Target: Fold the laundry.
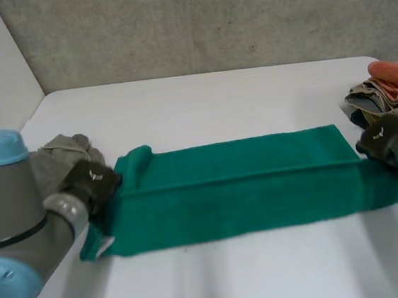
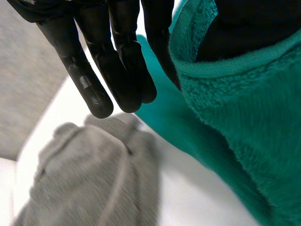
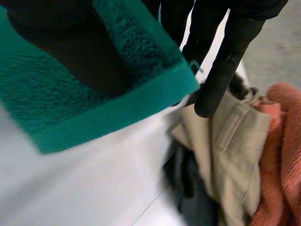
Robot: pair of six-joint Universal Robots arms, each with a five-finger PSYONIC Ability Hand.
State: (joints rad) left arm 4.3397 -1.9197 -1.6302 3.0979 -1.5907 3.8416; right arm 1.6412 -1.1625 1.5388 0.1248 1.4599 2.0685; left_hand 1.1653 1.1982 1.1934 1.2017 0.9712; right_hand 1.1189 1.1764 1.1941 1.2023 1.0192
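Two ends of the green towel (image 1: 239, 187) are pinched at once: the left robot hand (image 1: 92, 181) grasps the end toward the left edge of the desk (image 1: 216, 104), with cloth caught between thumb and straight fingers; the right robot hand (image 1: 383, 137) grips the corner near the right edge likewise; only the towel's back part lies across the middle of the desk, its front part held up by both hands. We judge both pinches shallow, so one corner could slip and the raised part would sag; uneven pulling would skew the cloth; the grey garment (image 1: 57, 157) just beside the left end and the pile of clothes (image 1: 392, 86) at the right edge could snag and drag along.
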